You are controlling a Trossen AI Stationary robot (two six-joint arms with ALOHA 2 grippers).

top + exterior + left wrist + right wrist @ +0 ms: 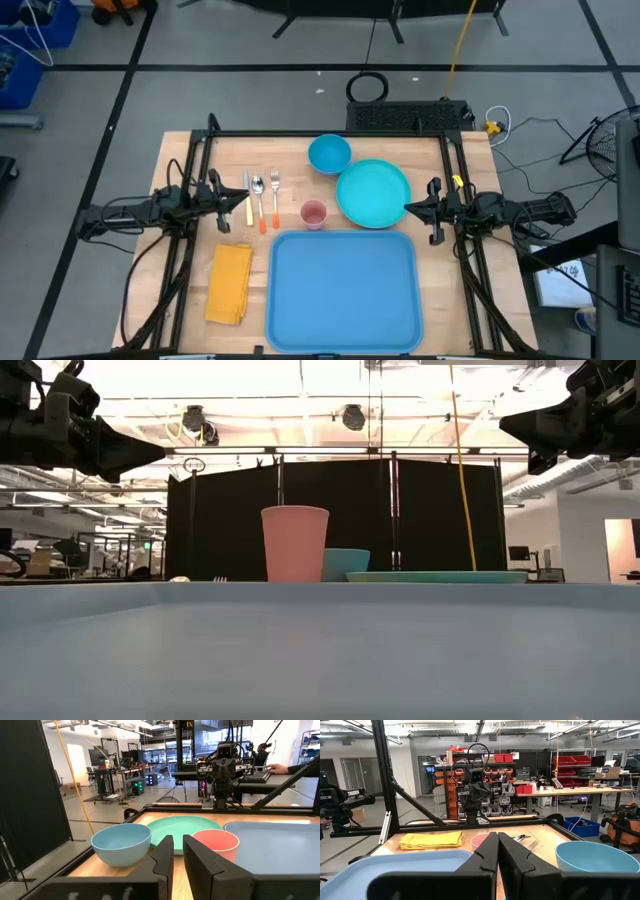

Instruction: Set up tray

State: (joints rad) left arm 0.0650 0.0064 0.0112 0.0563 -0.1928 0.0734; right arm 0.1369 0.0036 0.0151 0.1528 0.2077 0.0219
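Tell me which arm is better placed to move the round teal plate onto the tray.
Probably the right. The right gripper hangs just beside the round teal plate, which lies near the large flat blue plastic tray. The left gripper hangs over the cutlery, farther away.

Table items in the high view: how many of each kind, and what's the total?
Tray: 1
Plate: 1
Bowl: 1
Cup: 1
Napkin: 1
Cutlery: 3 (knife, spoon, fork)
Total: 8

black partition panels (340,520) under bright ceiling lights (300,380).
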